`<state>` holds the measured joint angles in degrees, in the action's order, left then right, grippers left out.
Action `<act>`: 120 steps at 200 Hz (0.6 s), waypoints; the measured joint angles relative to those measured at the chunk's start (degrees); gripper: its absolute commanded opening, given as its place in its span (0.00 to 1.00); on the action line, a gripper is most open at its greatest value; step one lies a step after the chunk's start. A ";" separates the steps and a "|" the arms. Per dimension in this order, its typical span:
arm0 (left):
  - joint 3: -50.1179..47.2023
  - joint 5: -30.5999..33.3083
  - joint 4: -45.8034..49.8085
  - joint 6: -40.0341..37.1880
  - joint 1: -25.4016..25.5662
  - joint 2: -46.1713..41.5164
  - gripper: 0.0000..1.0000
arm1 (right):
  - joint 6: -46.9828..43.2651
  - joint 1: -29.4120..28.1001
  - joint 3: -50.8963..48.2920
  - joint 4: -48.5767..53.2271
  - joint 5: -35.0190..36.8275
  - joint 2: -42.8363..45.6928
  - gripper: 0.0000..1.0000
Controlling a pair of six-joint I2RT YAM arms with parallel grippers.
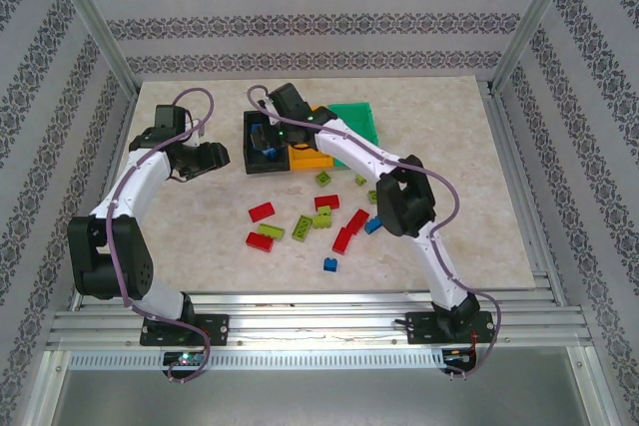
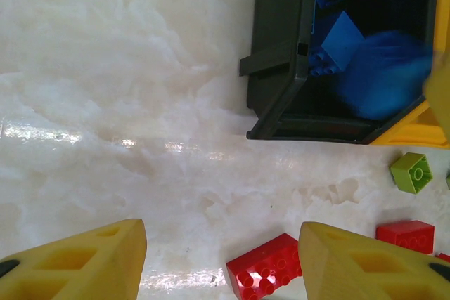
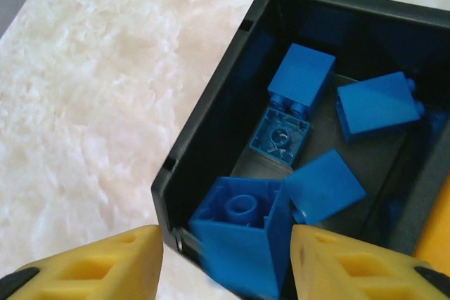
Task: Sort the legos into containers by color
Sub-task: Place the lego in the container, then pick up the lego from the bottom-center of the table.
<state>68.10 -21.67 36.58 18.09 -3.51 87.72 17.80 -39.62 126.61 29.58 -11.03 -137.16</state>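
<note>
Right gripper [image 3: 226, 238] hangs over the black bin [image 3: 211, 124], jaws parted. A blue brick [image 3: 239, 244] sits between the fingers [image 3: 105, 265] with a gap on one side, so I read it as released, not clamped. It is smeared in the left wrist view, probably mid-drop. Four or so blue bricks [image 3: 302, 75] are already lying in that bin.

Left gripper [image 2: 221, 238] is open and empty, over the table [image 2: 105, 103], at 9 o'clock of the black bin. A red brick [image 2: 267, 268] lies just beside its right finger.

In the top view, the orange-yellow bin [image 1: 310, 159] touches the black one at its 3 o'clock, and the green bin [image 1: 357, 119] is at about 3 o'clock of the orange-yellow one. The loose legos [image 1: 300, 226], red, lime and a couple of blue, are scattered at 6 o'clock of the bins.

Handling, my read:
- Light, rigid and not fragile, so a short drop into a bin is fine.
- Glossy side walls will likely slip or pivot under an off-centre pinch.
- Grip across the two long flat sides, centred and low; don't go stud-to-base.
- Several bricks lie close together, so pick outliers first or a finger will nudge the neighbours.
</note>
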 measured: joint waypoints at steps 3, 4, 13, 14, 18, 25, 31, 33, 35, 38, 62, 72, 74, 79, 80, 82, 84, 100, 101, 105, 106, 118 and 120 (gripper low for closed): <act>0.00 0.00 0.00 0.00 0.00 0.02 0.60 | 0.15 0.00 0.63 0.20 -0.04 -0.48 0.54; 0.00 -0.02 0.02 0.00 0.00 0.04 0.60 | 0.13 0.00 0.94 0.28 -0.07 -0.70 0.54; 0.00 -0.02 0.00 0.00 0.00 0.13 0.60 | 0.22 0.00 1.40 0.68 -0.42 -1.33 0.54; 0.00 -0.04 0.00 0.00 0.00 0.15 0.60 | 0.22 0.00 1.38 0.74 -0.46 -1.33 0.54; 0.00 -0.11 0.00 0.00 0.00 0.17 0.60 | 0.24 -0.02 1.25 1.03 -0.55 -1.33 0.54; 0.00 -0.26 0.00 0.00 0.00 0.22 0.60 | 0.28 -0.02 0.20 0.59 -0.90 -0.94 0.54; 0.00 -0.42 0.00 0.00 0.00 0.22 0.60 | 0.31 -0.11 -1.49 0.13 -1.05 -0.13 0.54; 0.00 -0.42 0.00 0.00 0.00 0.22 0.60 | 0.31 -0.20 -1.95 0.07 -1.09 0.09 0.54; 0.00 -0.42 0.00 0.00 0.00 0.22 0.60 | 0.31 -0.26 -2.69 -0.02 -1.07 0.55 0.54; 0.02 -0.42 0.02 0.00 0.00 0.22 0.60 | 0.31 -0.28 -4.02 -0.44 -1.07 1.18 0.54; 0.02 -0.68 0.00 0.00 0.00 0.22 0.60 | 0.20 -1.14 -17.03 -2.12 -0.63 9.33 0.54; 0.02 -0.81 0.00 0.00 0.00 0.22 0.60 | 0.17 -1.75 -23.28 -3.17 -0.46 13.86 0.54; 0.02 -0.85 0.00 0.00 0.00 0.22 0.60 | 0.15 -1.90 -24.55 -3.30 -0.44 14.86 0.54; 0.02 -0.83 0.00 0.00 0.00 0.22 0.60 | 0.17 -2.29 -27.56 -3.72 -0.39 17.40 0.54; 0.02 -0.85 0.00 0.00 0.00 0.22 0.60 | 0.17 -2.36 -28.30 -3.72 -0.35 18.08 0.54; 0.02 -0.83 0.00 0.00 0.00 0.22 0.60 | 0.17 -2.56 -29.53 -3.78 -0.26 19.19 0.54; 0.02 -0.81 0.00 0.00 0.00 0.22 0.60 | 0.17 -2.67 -30.36 -4.00 -0.22 19.89 0.54; 0.02 -0.83 0.00 0.00 0.00 0.22 0.60 | 0.17 -4.02 -38.38 -5.35 0.26 27.54 0.54; 0.02 -0.85 0.00 0.00 0.00 0.22 0.60 | 0.20 -4.13 -39.01 -5.38 0.28 28.17 0.54; 0.02 -0.81 0.00 0.00 0.00 0.22 0.60 | 0.20 -4.44 -40.81 -5.90 0.61 29.86 0.54; 0.02 -0.83 0.00 0.00 0.00 0.22 0.60 | 0.20 -4.57 -41.53 -6.05 0.63 30.49 0.54; 0.02 -0.81 0.00 0.00 0.00 0.22 0.60 | 0.44 -5.70 -47.43 -7.06 1.51 35.69 0.54; 0.02 -0.83 0.00 0.00 0.00 0.22 0.60 | 0.46 -5.95 -48.59 -7.21 1.53 36.61 0.54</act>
<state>68.12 -22.50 36.58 18.09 -3.51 87.94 18.26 -45.56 78.02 22.37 -9.50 -100.55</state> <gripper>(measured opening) 0.599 0.540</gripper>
